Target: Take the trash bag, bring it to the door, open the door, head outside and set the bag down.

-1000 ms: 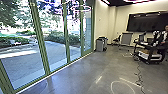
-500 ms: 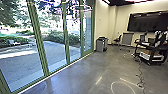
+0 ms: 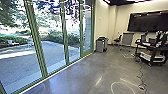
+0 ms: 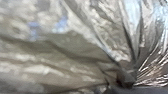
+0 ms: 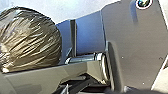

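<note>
The trash bag (image 4: 75,52) is dark, shiny plastic, seen very close in the left wrist view. Its folds run together into a tight gathered neck, where my left gripper (image 4: 124,83) is shut on it. The bag's rounded, pleated body (image 5: 32,40) also shows in the right wrist view, beyond a jointed bar of the robot. Tall glass doors (image 3: 51,52) with green frames line the left side of the head view, the panels standing in a closed row.
Behind the glass lie a paved yard (image 3: 15,62) and bushes. A grey bin stands by the far wall near the doors' end. A loaded black cart (image 3: 152,53) is at the right, with a cable (image 3: 141,75) trailing over the floor.
The head camera has moved slightly forward, with the near door frames sliding left and the cart sliding right. A person seen behind the cart at the right edge has passed out of sight.
</note>
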